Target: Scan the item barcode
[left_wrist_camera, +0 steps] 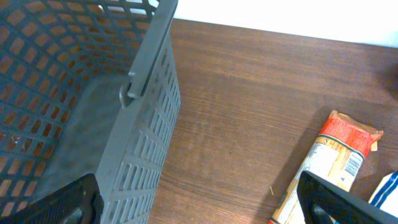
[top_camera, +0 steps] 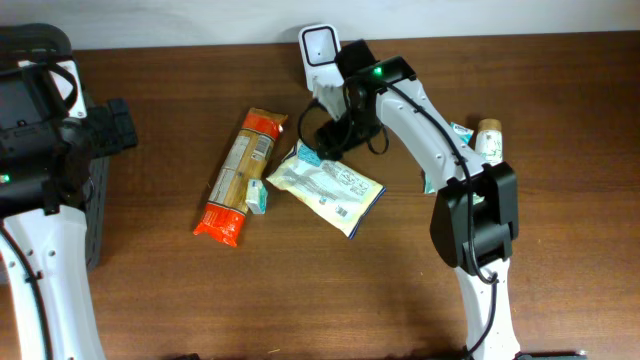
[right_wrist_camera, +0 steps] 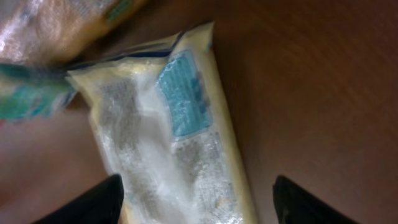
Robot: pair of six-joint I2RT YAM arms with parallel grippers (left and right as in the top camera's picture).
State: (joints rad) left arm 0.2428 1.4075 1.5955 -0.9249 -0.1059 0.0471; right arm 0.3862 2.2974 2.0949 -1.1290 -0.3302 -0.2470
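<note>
A pale yellow packet [top_camera: 330, 187] lies flat on the wooden table, just below the white scanner [top_camera: 318, 48]. My right gripper [top_camera: 328, 128] hovers over the packet's upper end. In the right wrist view the packet [right_wrist_camera: 180, 143] runs between the two black fingers [right_wrist_camera: 106, 199], with a gap on each side, so the right gripper [right_wrist_camera: 198, 186] is open and holds nothing. My left gripper [left_wrist_camera: 196, 186] is wide open at the far left, above the table beside the grey basket [left_wrist_camera: 143, 124].
An orange-ended pasta packet [top_camera: 240, 175] lies left of the yellow packet, with a small teal and white item [top_camera: 258, 197] between them. A cork-capped bottle [top_camera: 488, 135] and another packet sit behind the right arm. The basket [top_camera: 95, 215] stands at the left edge.
</note>
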